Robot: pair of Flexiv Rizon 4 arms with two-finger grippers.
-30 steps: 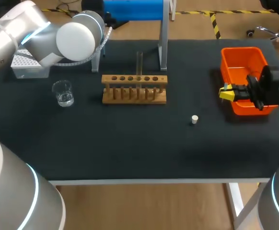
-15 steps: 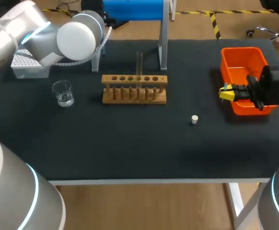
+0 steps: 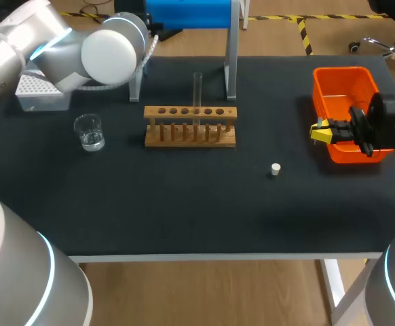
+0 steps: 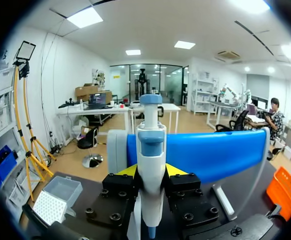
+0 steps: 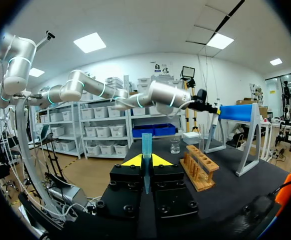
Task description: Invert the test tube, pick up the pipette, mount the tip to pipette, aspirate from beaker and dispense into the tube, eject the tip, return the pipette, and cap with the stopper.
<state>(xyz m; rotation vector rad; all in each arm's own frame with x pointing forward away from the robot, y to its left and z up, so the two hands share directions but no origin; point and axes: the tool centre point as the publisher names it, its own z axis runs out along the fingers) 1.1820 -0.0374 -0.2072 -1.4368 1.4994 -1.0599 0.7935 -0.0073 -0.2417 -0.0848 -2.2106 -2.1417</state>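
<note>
A white and blue pipette (image 4: 150, 165) stands upright between my left gripper's (image 4: 151, 171) yellow tips, which are shut on its body, in front of the blue stand (image 4: 210, 152). In the head view this gripper is hidden behind my left arm at the back left. My right gripper (image 5: 145, 161) is shut on a blue pipette tip (image 5: 146, 150) and hovers beside the orange bin (image 3: 343, 92). A clear test tube (image 3: 197, 92) stands upright in the wooden rack (image 3: 191, 127). The beaker (image 3: 89, 132) holds some liquid left of the rack. The white stopper (image 3: 275, 169) lies right of the rack.
A tip box (image 3: 38, 92) sits at the back left corner, also beside my left gripper as the tip box (image 4: 49, 206). The stand's metal legs (image 3: 231, 61) rise just behind the rack. The rack (image 5: 199, 171) and beaker (image 5: 175, 145) lie ahead of my right gripper.
My left arm has shifted very slightly at the back stand. The right arm, rack, beaker and stopper have stayed where they were.
</note>
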